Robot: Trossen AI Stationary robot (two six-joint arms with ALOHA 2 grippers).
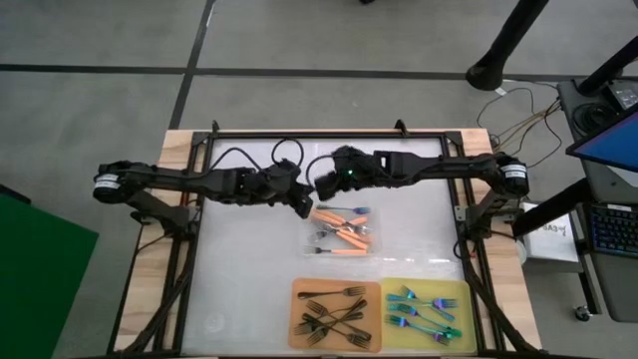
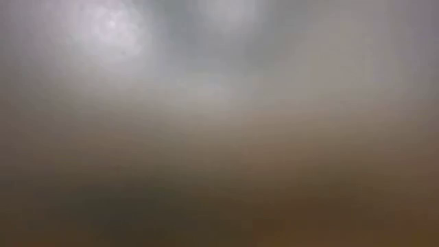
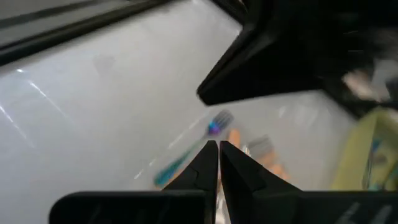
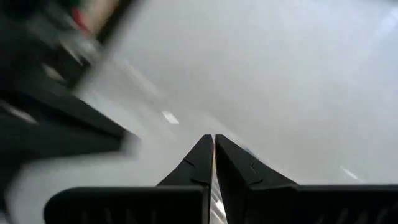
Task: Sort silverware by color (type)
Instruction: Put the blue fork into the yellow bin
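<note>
Orange-handled forks (image 1: 342,231) lie in a loose pile at the table's middle, and one iridescent fork (image 1: 356,210) lies along the pile's far side. That fork (image 3: 194,148) also shows on the white table beyond my left gripper's tips. Black forks (image 1: 334,314) rest on an orange mat (image 1: 299,289). Iridescent forks (image 1: 427,314) rest on a yellow mat (image 1: 464,291). My left gripper (image 1: 302,206) (image 3: 217,145) is shut, just left of the pile. My right gripper (image 1: 325,183) (image 4: 213,137) is shut, close beside it on the far side. The low view shows only blur.
Both arms (image 1: 199,182) (image 1: 439,168) reach in from the sides and meet over the table's far middle, with their grippers nearly touching. A black frame (image 1: 329,133) runs round the white table top. Bare white surface (image 1: 244,279) lies to the near left.
</note>
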